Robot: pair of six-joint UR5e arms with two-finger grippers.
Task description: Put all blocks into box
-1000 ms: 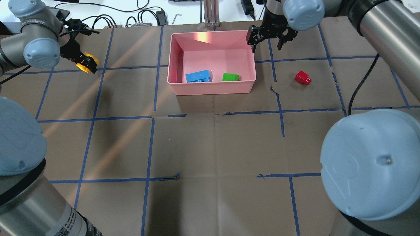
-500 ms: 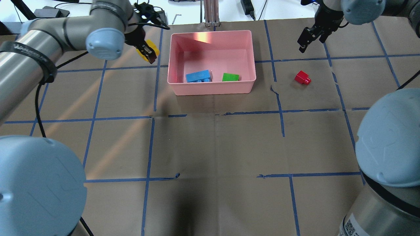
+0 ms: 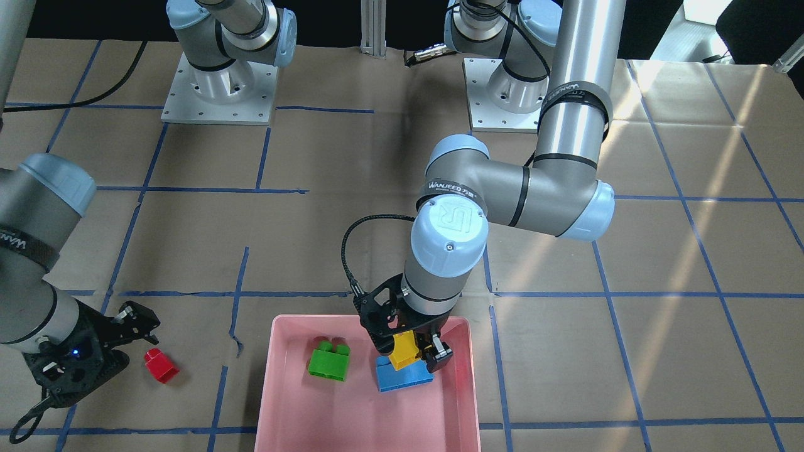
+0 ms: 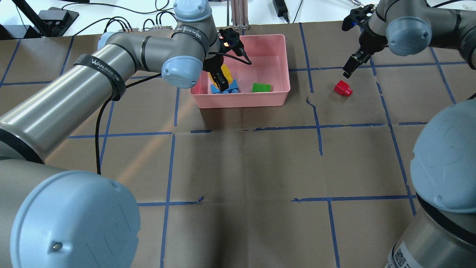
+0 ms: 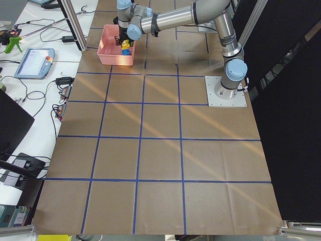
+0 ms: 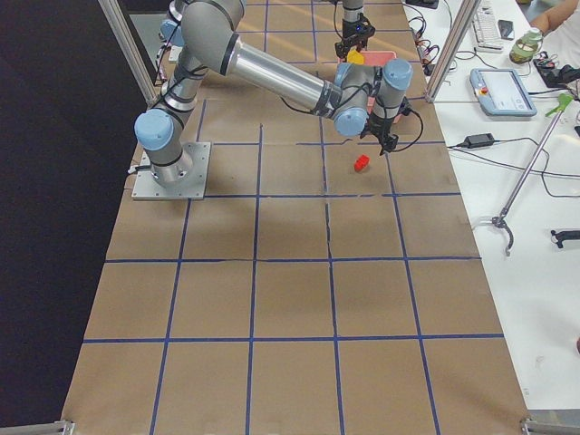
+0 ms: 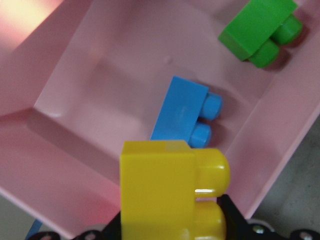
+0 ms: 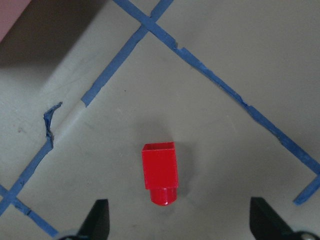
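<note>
1. My left end effector (image 3: 411, 353) has swung in from the worktop (image 4: 245, 167) on the left of the box (image 4: 241, 100). It now hangs inside the pink walls, clamped on the yellow block (image 7: 165, 195).
2. The yellow block is held just above the blue block (image 7: 180, 112), which lies on the box floor. The green block (image 7: 257, 27) lies apart from it, further along the same wall.
3. My right end effector (image 8: 181, 225) has left the box's far corner and now hovers over the red block (image 8: 160, 170). Its fingers are spread wide, one on each side of the block, and they do not touch it.
4. The red block lies on its side on the worktop, well apart from the box, on my right.
5. As I judge it, two blocks are home, the third needs only a release, and the fourth is lined up for a grasp.
6. If I let go here, the yellow block will probably land on the blue one. That does no harm, as it stays within the walls.
7. For the red block, I expect to come straight down before closing, since it is small and could skid away.
</note>
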